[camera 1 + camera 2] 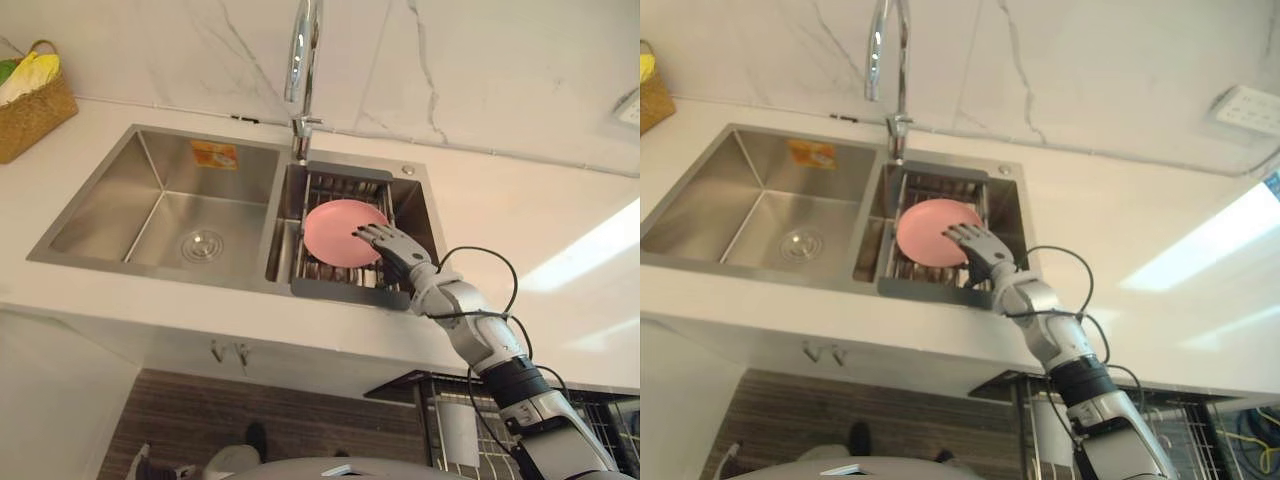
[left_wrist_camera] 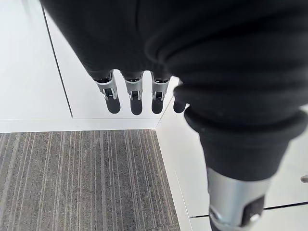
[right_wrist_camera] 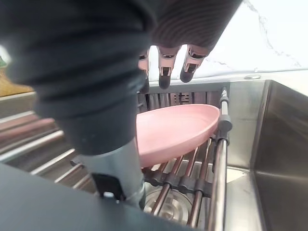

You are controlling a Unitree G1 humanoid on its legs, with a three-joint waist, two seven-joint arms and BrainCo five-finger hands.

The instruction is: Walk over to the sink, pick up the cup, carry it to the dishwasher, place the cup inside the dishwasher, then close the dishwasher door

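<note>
Right wrist view: our right hand (image 3: 165, 72), fingers straight and apart, reaches over the pink dish (image 3: 178, 127) at its right edge. Our left hand (image 2: 135, 98) hangs relaxed, well apart.

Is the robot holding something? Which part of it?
Nothing is held yet. The right hand reaches over the edge of the round pink dish in the metal sink rack, fingers straight, not closed. The left hand hangs open.

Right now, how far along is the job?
Done: the robot stands at the sink. In hand: the right hand reaches open over a pink dish on the rack, not gripping it. Left: lifting, carrying, loading, closing up. The left hand hangs idle.
</note>
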